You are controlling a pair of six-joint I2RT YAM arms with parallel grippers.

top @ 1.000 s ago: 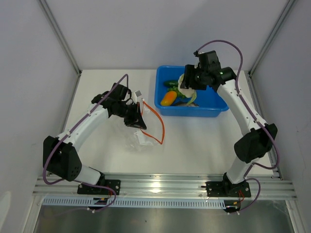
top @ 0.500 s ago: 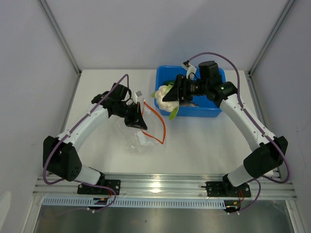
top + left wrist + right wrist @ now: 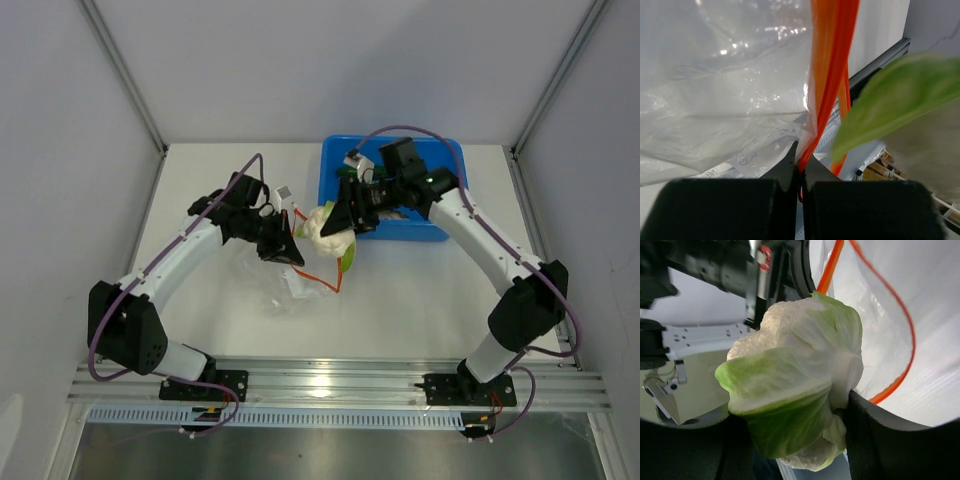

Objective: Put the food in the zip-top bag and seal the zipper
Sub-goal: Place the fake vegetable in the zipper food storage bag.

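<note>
1. Top view: the left gripper (image 3: 287, 250) is clenched on the zipper (image 3: 337, 270). It holds the mouth of the zip-top bag (image 3: 283, 290) up, left of the middle of the bench (image 3: 420, 300), and the bag's body lies crumpled toward the near edge. The right gripper (image 3: 335, 222) grasps the cauliflower (image 3: 322, 226) just beside that mouth, between it and the blue bin (image 3: 410, 232) at the far edge. The arm covers much of the bin, so only some of the other food can be made out.
2. Left wrist view: the fingers (image 3: 790, 165) are pinched shut on the orange-red zipper (image 3: 827, 75), with clear film spreading to its left. A blurred green cauliflower leaf (image 3: 890, 95) sits close on the right; whether it touches the strip cannot be told.
3. Right wrist view: the cauliflower (image 3: 795, 390) fills the gap between both fingers and looks firmly held. Beyond it the zipper (image 3: 905, 325) loops around the open mouth, with the left gripper (image 3: 775, 270) at the loop's upper left.
4. Step in hand: loading, apparently the first piece, since no food shows inside the bag. The next move calls for carrying the cauliflower through the loop and well inside before letting go.
5. Edges and room: the opening looks little wider than the cauliflower, so a leaf could catch the strip and tug it from the pinch. The left gripper crowds one side of the mouth. Open bench lies toward the right and near edges, which favours entering from there.
</note>
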